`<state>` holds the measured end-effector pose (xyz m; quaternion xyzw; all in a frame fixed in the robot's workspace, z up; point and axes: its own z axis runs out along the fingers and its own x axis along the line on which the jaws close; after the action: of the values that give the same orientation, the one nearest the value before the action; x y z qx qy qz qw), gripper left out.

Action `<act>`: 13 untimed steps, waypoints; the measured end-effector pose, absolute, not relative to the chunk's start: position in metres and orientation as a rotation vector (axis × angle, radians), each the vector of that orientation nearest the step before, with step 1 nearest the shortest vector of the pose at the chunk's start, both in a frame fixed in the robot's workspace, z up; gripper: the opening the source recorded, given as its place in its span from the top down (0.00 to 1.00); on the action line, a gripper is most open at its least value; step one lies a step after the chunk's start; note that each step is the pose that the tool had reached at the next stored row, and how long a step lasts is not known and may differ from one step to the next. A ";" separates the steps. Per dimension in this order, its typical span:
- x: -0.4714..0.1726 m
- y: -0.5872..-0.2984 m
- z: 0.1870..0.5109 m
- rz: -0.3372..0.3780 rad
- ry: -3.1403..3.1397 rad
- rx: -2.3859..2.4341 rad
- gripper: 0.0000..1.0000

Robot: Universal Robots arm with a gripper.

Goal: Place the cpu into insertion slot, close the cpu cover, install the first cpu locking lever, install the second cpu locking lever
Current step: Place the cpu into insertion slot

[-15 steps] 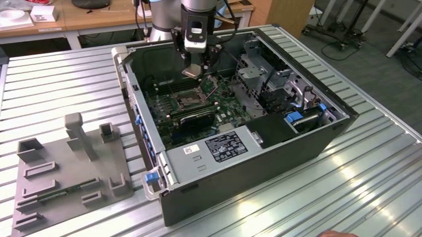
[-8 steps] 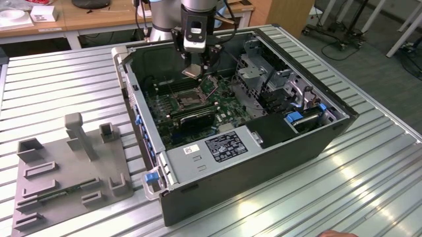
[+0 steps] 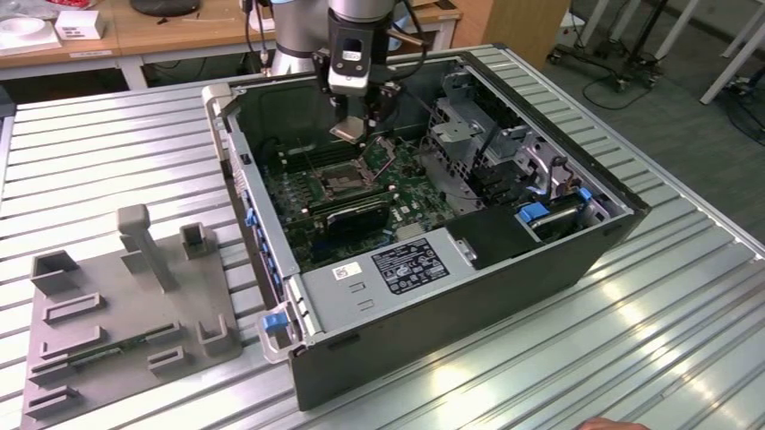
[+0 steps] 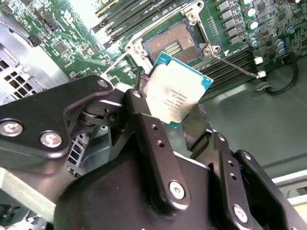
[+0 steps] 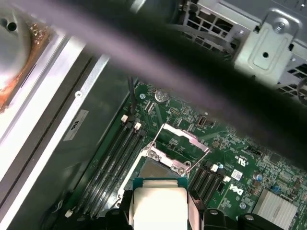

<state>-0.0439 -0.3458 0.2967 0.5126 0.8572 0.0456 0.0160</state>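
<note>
My gripper (image 3: 348, 128) hangs inside the open computer case (image 3: 358, 287), shut on the cpu (image 3: 348, 133), a small square chip with a silvery top. In both wrist views the cpu (image 4: 176, 91) (image 5: 159, 203) sits between the black fingers (image 4: 139, 103), held above the green motherboard and a short way from the insertion slot (image 4: 173, 44) (image 5: 156, 168). The slot (image 3: 339, 184) lies open with its contact field bare. The cpu cover (image 5: 183, 136), a thin silver frame, stands raised at the slot's far edge. A thin locking lever (image 4: 237, 65) juts out unlatched beside the slot.
Black memory slots (image 5: 115, 163) run beside the slot. A metal drive cage (image 3: 472, 148) and the case walls close in around the board. A grey fixture tray (image 3: 120, 313) lies on the ribbed table at the exterior view's left. A dark cable (image 5: 158, 52) crosses the first wrist view.
</note>
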 end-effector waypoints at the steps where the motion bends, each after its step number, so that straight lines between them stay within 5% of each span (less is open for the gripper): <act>1: -0.044 -0.346 0.297 0.141 2.656 1.610 0.46; 13: -0.044 -0.346 0.296 0.138 2.546 1.770 0.46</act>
<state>-0.0439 -0.3458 0.2956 0.5702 0.8201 0.0443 0.0191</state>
